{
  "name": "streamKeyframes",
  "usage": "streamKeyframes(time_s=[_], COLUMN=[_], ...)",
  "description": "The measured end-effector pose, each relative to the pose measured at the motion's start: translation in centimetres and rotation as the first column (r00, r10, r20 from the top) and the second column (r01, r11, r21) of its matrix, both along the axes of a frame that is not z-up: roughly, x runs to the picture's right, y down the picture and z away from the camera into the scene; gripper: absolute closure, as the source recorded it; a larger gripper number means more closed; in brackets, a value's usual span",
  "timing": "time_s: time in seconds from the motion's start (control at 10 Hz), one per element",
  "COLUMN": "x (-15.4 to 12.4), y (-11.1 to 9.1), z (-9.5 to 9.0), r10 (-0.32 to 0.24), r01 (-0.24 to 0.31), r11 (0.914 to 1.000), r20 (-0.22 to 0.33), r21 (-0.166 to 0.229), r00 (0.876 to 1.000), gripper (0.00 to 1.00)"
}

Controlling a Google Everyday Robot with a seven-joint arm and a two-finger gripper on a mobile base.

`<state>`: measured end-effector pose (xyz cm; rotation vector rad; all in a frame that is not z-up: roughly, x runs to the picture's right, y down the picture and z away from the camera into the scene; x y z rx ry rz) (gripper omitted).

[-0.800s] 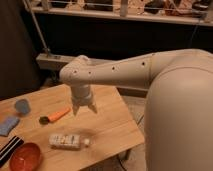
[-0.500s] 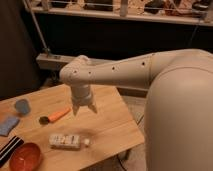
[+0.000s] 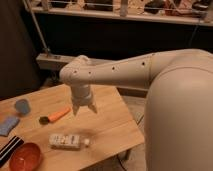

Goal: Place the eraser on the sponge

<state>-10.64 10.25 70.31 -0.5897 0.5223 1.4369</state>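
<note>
We see no change over last second: claw (image 3: 84,110) hangs spread, empty, above mid surface (image 3: 112,127). Eraser (image 3: 10,149) lies at near left edge, not on sponge (image 3: 7,125) just behind it; we judge goal unmet

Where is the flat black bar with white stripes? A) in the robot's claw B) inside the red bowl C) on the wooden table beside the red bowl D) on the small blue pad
C: the striped eraser lies on the table by the red bowl; the open gripper hangs empty near the orange stick.
</note>
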Motion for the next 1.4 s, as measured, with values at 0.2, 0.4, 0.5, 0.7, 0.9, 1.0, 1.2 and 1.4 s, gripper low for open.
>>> streamKeyframes(time_s=[0.2,0.4,0.5,0.7,0.9,1.0,1.2,1.4], x=[0.0,0.0,0.0,0.0,0.0,0.0,0.0,-0.32], y=[0.0,0.0,0.0,0.0,0.0,0.0,0.0,-0.48], z=[0.0,0.0,0.0,0.0,0.0,0.0,0.0,0.02], r10=[0.0,0.0,0.0,0.0,0.0,0.0,0.0,-0.016], r01=[0.0,0.0,0.0,0.0,0.0,0.0,0.0,0.015], r11=[1.0,1.0,1.0,1.0,1.0,1.0,1.0,0.9997], r20=[0.0,0.0,0.0,0.0,0.0,0.0,0.0,0.024], r21=[0.0,0.0,0.0,0.0,0.0,0.0,0.0,0.02], r00=[1.0,1.0,1.0,1.0,1.0,1.0,1.0,1.0], gripper=[0.35,0.35,0.35,0.35,0.35,0.35,0.35,0.35])
